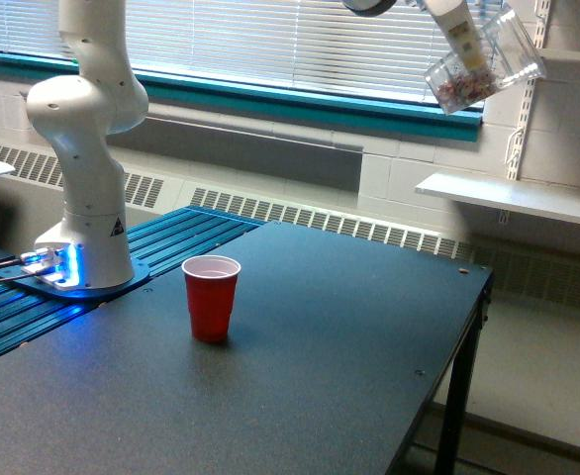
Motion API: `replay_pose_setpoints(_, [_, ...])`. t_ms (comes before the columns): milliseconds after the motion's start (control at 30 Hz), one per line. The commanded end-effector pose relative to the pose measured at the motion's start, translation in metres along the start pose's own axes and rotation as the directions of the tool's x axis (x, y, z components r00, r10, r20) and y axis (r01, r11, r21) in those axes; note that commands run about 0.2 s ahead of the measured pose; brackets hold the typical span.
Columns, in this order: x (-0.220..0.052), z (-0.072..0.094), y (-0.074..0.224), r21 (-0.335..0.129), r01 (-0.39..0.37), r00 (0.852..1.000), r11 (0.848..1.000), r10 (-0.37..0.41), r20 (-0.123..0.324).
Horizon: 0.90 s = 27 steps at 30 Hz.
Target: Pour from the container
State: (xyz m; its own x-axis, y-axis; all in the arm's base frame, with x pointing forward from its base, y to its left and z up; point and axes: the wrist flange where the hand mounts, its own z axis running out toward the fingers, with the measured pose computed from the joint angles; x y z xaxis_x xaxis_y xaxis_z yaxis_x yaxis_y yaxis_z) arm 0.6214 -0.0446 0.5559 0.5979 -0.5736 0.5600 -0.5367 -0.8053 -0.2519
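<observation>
Dark, matte surface [349, 327] with a squared edge and black legs at the exterior view's right; an opaque red cup [211, 298] with white interior stands upright on it, toward the exterior view's left, mouth open and empty; beside it, further left, the white robot base [84, 247] sits on a round plate over blue ribbed panels [161, 242], blue lights glowing at its foot.

Gripper [465, 30] cut off at top edge; jaws unclear.
</observation>
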Motion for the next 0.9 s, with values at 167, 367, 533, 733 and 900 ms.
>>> replay_pose_setpoints(167, [-0.004,-0.003,-0.007,0.01,0.027,0.999,1.0,-0.027,0.024])
replay_pose_setpoints(367, [-0.011,-0.009,-0.002,0.024,0.01,0.999,1.0,-0.012,0.048])
replay_pose_setpoints(533, [-0.034,-0.016,0.009,0.028,-0.007,0.996,1.0,0.004,0.09])
replay_pose_setpoints(733, [-0.071,-0.029,0.019,0.026,0.023,0.989,0.999,-0.027,0.147])
replay_pose_setpoints(900, [-0.098,-0.037,0.035,0.036,0.013,0.979,0.999,-0.02,0.204])
